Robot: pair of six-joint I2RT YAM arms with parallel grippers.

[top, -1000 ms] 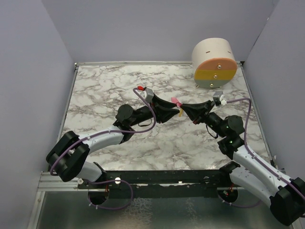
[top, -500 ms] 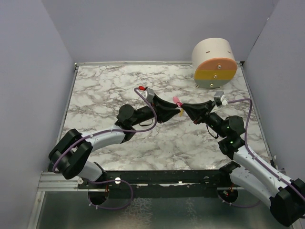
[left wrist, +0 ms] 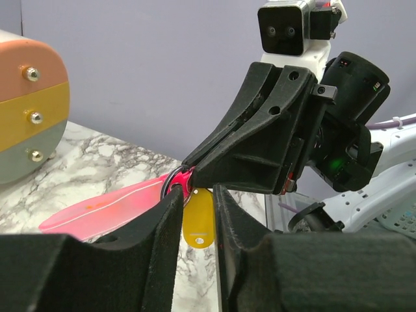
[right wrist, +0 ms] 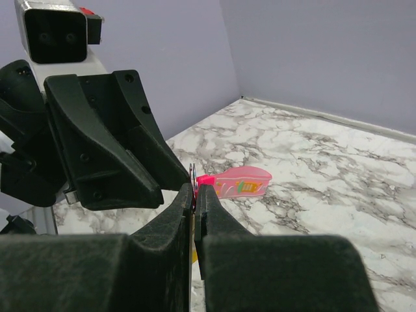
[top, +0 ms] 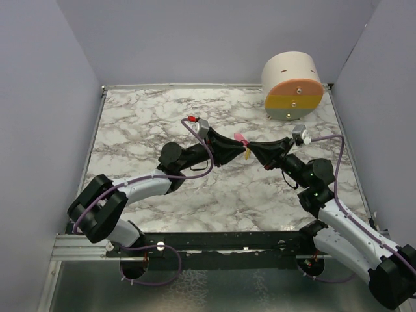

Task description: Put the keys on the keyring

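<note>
Both grippers meet above the middle of the marble table (top: 143,117). My right gripper (top: 251,147) (right wrist: 195,190) is shut on a small metal keyring (left wrist: 173,184). The elongated pink key (right wrist: 242,181) (left wrist: 104,209) (top: 240,138) juts out from the ring, and the yellow key (left wrist: 198,220) (top: 246,154) hangs below it. My left gripper (top: 236,147) (left wrist: 197,195) faces the right one. Its fingers (left wrist: 162,234) stand narrowly apart on either side of the yellow key. I cannot tell whether they touch it.
A big cream, orange, yellow and grey cylinder (top: 292,88) (left wrist: 26,110) stands at the back right corner. Purple-grey walls close the table on three sides. A black rail (top: 214,242) runs along the near edge.
The left gripper's jaws have narrowed around the yellow key. The right gripper keeps its hold on the ring and has hardly moved.
</note>
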